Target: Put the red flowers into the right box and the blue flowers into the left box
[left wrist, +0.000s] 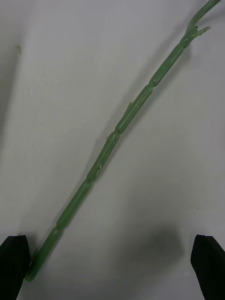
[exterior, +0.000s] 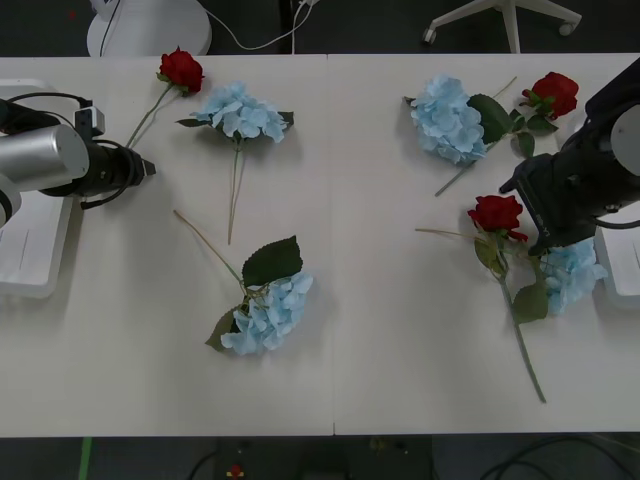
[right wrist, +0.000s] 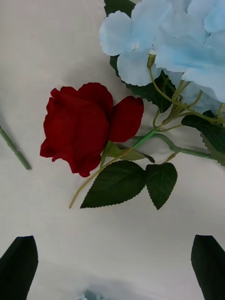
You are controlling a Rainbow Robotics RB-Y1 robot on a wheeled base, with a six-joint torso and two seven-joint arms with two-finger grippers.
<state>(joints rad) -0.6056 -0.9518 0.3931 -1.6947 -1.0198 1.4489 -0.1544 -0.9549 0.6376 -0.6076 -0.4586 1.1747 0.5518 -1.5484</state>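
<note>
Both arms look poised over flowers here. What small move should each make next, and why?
Probably a short descent and close. The right gripper hangs open just off a red rose, nothing between its fingers. The left gripper, also open, has another rose's stem running to one fingertip, so it likely needs a slight sideways centring first.

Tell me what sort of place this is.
Probably an office or lab workspace: a long white table, wheeled chair bases and loose cables on dark flooring behind it.

Left claw (left wrist: 112,267) and right claw (right wrist: 112,265) both hang low with fingers spread wide, gripping nothing.
</note>
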